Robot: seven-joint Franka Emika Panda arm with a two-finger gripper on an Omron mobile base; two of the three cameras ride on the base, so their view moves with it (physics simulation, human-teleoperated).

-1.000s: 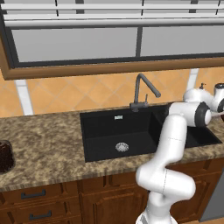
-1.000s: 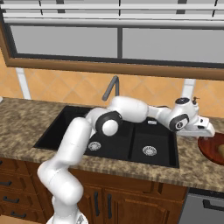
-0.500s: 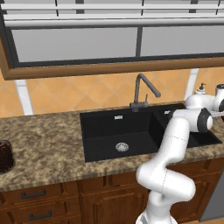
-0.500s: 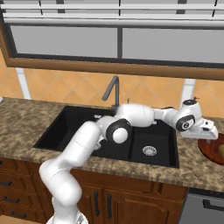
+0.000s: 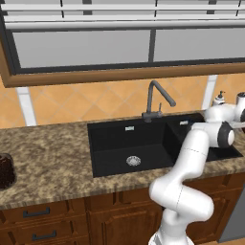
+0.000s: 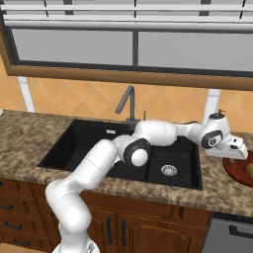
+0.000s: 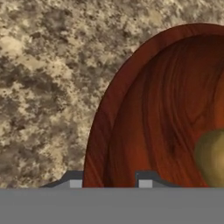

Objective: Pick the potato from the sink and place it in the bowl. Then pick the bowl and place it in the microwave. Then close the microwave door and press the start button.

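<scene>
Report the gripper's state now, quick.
Gripper: open around the rim of the bowl, one fingertip on each side of it; potato lies inside.

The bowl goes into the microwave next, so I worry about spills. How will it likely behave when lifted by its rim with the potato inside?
The bowl looks like rigid wood, so it should not flex. Held at the near rim by the gripper, it may tilt. The rounded potato sits off-centre on the smooth inside and could roll.
</scene>
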